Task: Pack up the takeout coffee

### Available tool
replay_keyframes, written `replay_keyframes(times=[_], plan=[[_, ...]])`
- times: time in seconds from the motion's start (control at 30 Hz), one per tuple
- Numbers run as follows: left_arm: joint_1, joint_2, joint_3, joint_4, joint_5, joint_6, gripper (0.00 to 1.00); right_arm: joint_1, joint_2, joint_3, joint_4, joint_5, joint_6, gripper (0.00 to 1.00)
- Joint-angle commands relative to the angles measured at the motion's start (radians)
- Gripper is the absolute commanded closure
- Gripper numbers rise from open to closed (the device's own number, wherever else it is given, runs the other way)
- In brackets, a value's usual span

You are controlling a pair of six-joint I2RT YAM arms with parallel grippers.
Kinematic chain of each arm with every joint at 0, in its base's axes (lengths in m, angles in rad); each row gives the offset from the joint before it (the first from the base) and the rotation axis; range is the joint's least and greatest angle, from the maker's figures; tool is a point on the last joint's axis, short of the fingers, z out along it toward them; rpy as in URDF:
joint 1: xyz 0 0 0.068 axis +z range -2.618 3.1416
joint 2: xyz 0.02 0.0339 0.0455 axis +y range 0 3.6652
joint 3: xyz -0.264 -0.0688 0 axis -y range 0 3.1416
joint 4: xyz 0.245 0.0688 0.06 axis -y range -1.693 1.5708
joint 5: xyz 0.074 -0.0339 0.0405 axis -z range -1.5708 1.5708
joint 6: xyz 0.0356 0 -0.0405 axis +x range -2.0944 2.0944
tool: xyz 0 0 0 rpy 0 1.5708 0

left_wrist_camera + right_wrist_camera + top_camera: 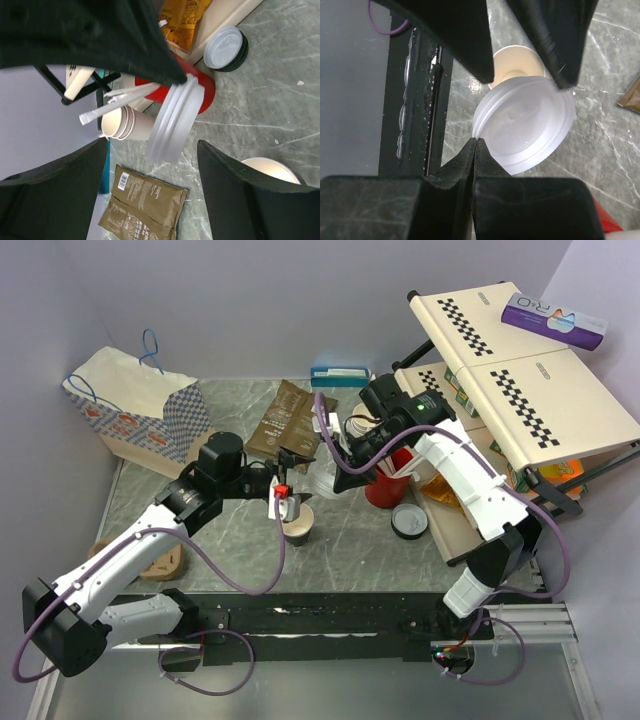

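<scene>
closed black fingers of the right gripper [476,145] pinch the rim of a round, cloudy white plastic lid [525,125], tilted well above the small pale paper cup [298,527], which stands lidless. left gripper [152,150] hangs open just beside the held lid. well beyond the cup waits a blue-checked white paper bag [120,400]. i judge capping unfinished and bagging not begun.

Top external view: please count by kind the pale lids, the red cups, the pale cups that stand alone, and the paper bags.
Pale lids: 2, the held lid in the right gripper and the lying lid
Red cup: 1
Open pale cup standing alone: 1
Paper bag: 1
Total: 5
</scene>
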Motion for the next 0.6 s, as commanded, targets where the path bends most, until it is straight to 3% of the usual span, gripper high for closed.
replay_keyframes(times=[0.0, 0.2, 0.57], plan=[[-0.028, 0.013, 0.057, -0.111, 0.055, 0.16, 0.25, 0.022, 0.01, 0.045, -0.221, 0.003, -0.005, 1.0], [-0.046, 0.021, 0.055, -0.107, 0.028, 0.197, 0.28, 0.025, 0.006, 0.043, -0.22, 0.008, 0.001, 1.0], [-0.078, 0.059, 0.101, -0.179, -0.009, 0.227, 0.5, 0.039, 0.018, 0.048, -0.22, 0.026, 0.023, 1.0]])
